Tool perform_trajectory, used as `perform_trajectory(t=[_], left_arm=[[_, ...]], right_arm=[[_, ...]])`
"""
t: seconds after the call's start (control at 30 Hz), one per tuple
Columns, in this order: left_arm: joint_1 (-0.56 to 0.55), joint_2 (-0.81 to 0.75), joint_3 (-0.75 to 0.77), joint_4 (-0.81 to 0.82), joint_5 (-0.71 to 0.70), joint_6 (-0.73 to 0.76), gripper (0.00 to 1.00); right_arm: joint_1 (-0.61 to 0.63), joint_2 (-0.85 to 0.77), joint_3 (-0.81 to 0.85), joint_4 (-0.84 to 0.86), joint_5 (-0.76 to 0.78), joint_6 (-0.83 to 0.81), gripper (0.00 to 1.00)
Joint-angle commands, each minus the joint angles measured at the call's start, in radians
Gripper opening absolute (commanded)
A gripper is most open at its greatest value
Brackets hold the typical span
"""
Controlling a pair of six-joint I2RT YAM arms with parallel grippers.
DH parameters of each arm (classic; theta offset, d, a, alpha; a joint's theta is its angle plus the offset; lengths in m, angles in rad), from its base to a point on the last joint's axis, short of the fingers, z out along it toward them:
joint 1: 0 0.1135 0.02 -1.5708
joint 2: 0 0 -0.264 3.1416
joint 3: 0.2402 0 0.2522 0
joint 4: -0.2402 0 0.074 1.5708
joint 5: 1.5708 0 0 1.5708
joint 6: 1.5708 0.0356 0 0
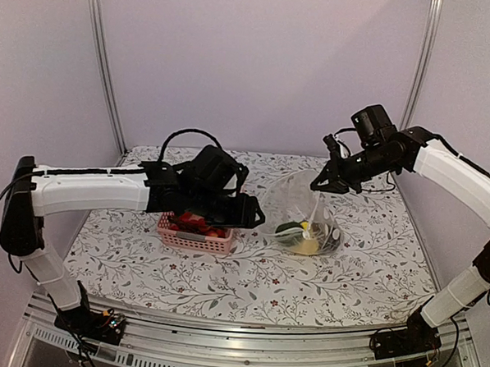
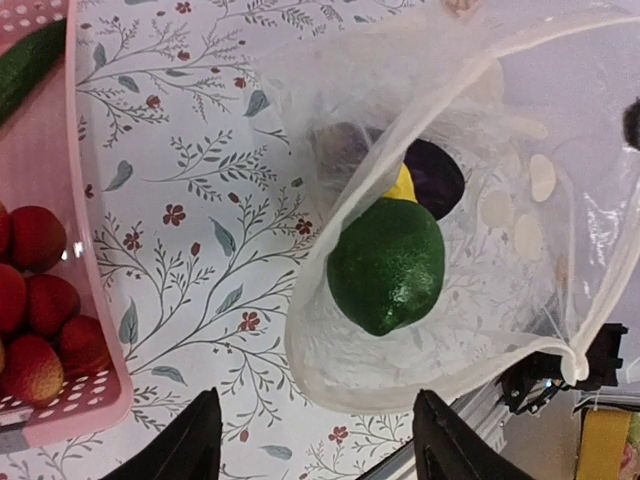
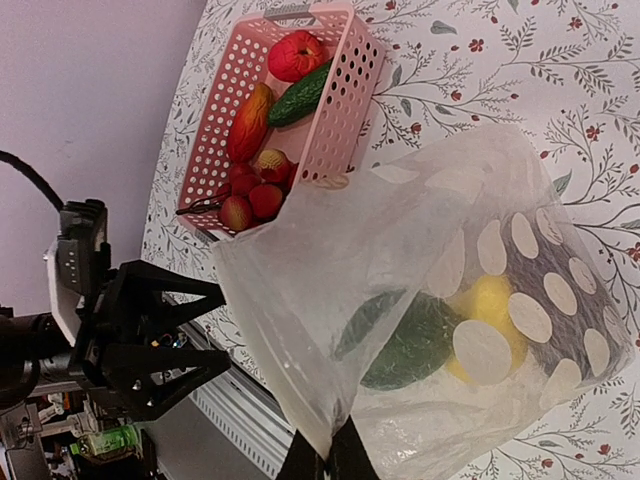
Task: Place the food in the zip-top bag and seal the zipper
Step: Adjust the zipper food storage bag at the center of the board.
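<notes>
Spanning the lilac-walled booth, floral cloth underlies spread left fingers and right fingers pinching the zip-top bag.

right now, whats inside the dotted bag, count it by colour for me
Inside the zip-top bag, as far as the plastic lets the pieces show:
green fruit: 1
yellow piece: 1
dark purple piece: 1
total: 3

Left pincer agape, right pincer clamped.
</notes>
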Motion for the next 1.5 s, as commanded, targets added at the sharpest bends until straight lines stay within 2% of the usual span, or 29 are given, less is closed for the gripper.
perform_trajectory(t=[0.0, 0.13, 0.23, 0.3, 0.33, 0.43, 0.5, 0.6, 0.67, 0.77, 0.9, 1.1, 1.13, 1.2, 1.27, 1.47], left_arm=[[0.014, 0.117, 0.071, 0.015, 0.052, -0.014, 0.61], [0.031, 0.21, 0.159, -0.052, 0.081, -0.05, 0.45], [0.037, 0.226, 0.189, -0.008, 0.127, -0.04, 0.17], [0.036, 0.221, 0.219, 0.034, 0.152, -0.026, 0.02], [0.033, 0.217, 0.246, 0.045, 0.162, -0.016, 0.0], [0.004, 0.197, 0.348, 0.032, 0.098, 0.051, 0.0], [-0.002, 0.183, 0.354, 0.039, 0.046, 0.065, 0.0], [0.03, 0.208, 0.341, 0.073, 0.107, 0.027, 0.0], [0.047, 0.252, 0.375, 0.091, 0.182, 0.006, 0.0], [0.047, 0.313, 0.48, 0.025, 0.177, 0.025, 0.0], [0.063, 0.399, 0.654, -0.095, 0.204, 0.031, 0.0], [0.077, 0.466, 0.744, -0.136, 0.251, 0.02, 0.0], [0.078, 0.464, 0.741, -0.142, 0.244, 0.026, 0.07], [0.08, 0.447, 0.709, -0.133, 0.233, 0.038, 0.28], [0.088, 0.431, 0.681, -0.126, 0.241, 0.079, 0.42], [0.099, 0.344, 0.58, -0.191, 0.237, 0.188, 0.6]], right_arm=[[0.0, -0.024, -0.026, 0.026, -0.015, -0.005, 0.0], [0.002, -0.032, -0.028, 0.025, -0.012, -0.005, 0.0], [0.013, -0.035, -0.025, -0.001, 0.027, -0.014, 0.02], [0.023, -0.026, -0.018, -0.051, 0.068, -0.017, 0.14], [0.033, -0.015, -0.015, -0.088, 0.084, -0.013, 0.21], [0.067, -0.006, 0.0, -0.145, 0.163, -0.006, 0.3], [0.072, -0.025, 0.014, -0.176, 0.234, 0.009, 0.33], [0.072, -0.052, 0.015, -0.188, 0.293, 0.021, 0.32], [0.072, -0.057, 0.002, -0.178, 0.274, 0.026, 0.22], [0.073, -0.036, 0.029, -0.201, 0.276, 0.031, 0.01], [0.073, -0.019, 0.159, -0.267, 0.334, 0.028, 0.0], [0.072, 0.036, 0.246, -0.317, 0.395, -0.016, 0.0], [0.071, 0.038, 0.234, -0.303, 0.395, -0.019, 0.0], [0.069, 0.039, 0.196, -0.284, 0.408, -0.033, 0.0], [0.068, 0.071, 0.171, -0.281, 0.417, -0.058, 0.0], [0.068, 0.102, 0.166, -0.223, 0.423, -0.094, 0.0]])
